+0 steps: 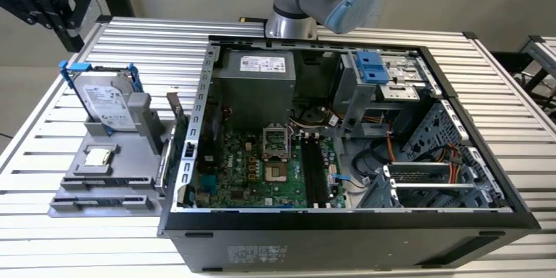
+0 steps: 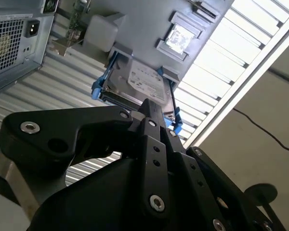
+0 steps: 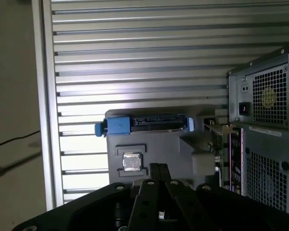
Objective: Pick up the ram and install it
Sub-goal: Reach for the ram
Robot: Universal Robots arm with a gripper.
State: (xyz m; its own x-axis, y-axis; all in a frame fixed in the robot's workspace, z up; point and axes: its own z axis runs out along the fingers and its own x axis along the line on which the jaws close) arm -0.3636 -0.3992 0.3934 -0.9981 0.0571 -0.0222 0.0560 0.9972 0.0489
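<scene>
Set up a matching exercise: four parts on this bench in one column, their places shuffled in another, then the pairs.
1 hard drive
2 processor chip
3 motherboard
4 power supply

A flat in a recess of the grey holder
B on the open case floor
C upright in the grey holder
D at the case's far wall in the exterior view

Pairs: 1-C, 2-A, 3-B, 4-D
</scene>
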